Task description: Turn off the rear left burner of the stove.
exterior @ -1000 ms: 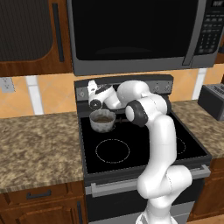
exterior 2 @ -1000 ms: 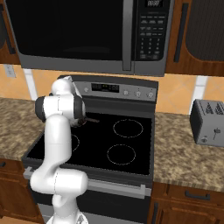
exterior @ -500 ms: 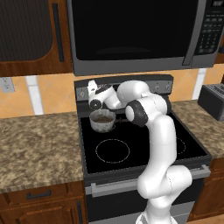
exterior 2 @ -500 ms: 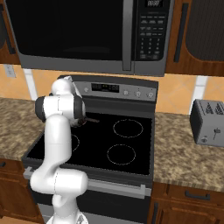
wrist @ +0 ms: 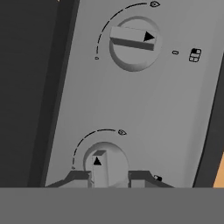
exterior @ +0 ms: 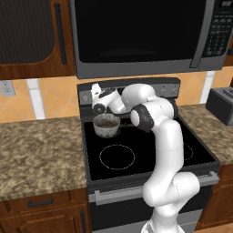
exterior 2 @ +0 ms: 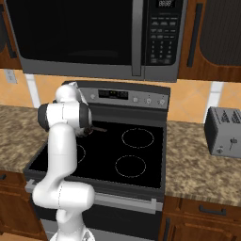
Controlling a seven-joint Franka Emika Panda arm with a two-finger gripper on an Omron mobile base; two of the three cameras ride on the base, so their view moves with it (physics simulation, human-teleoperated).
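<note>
Knob (wrist: 105,164): round, grey, on the stove's back panel (wrist: 144,109) at its left end, above the rear left burner (exterior: 107,132), where a saucepan (exterior: 106,125) sits. Grip bar and arrow run straight up the hand view. Gripper (wrist: 109,177): fingers (wrist: 78,177) open on both sides of the bar, not yet holding it. Second knob (wrist: 133,41): well apart on the panel, bar crosswise, arrow toward the panel's edge. Bare panel between them.

Your arm bends forward and left at the elbow, wrist level, with the gripper (exterior: 95,96) held out horizontally; its fingertips (wrist: 78,177) stand slightly parted.
</note>
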